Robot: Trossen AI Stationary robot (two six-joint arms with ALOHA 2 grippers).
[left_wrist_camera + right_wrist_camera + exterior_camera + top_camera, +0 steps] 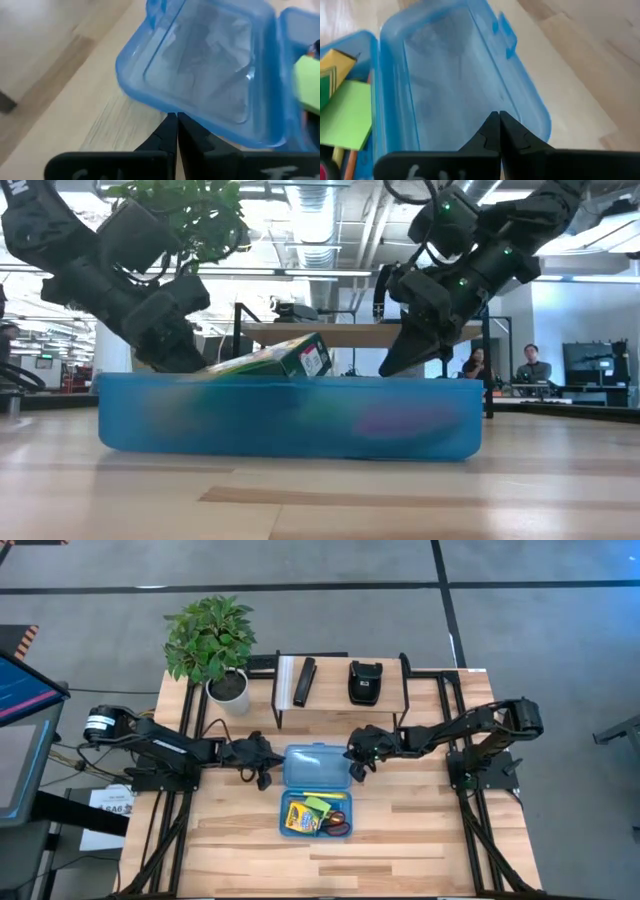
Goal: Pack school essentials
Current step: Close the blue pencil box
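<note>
Both dark arms reach inward, left gripper (263, 778) and right gripper (354, 769) pinched closed and empty, flanking the blue translucent plastic case's open lid (316, 765).

The translucent blue plastic hinged case (316, 790) lies on the pale striped-wood bench (400, 840). Inside are a lime-green sticky-note pad (318, 804), a green-and-yellow crayon box (298, 818), and what look like red-handled scissors (338, 828). Both pincers, left (262, 776) and right (357, 769), are black.
</note>
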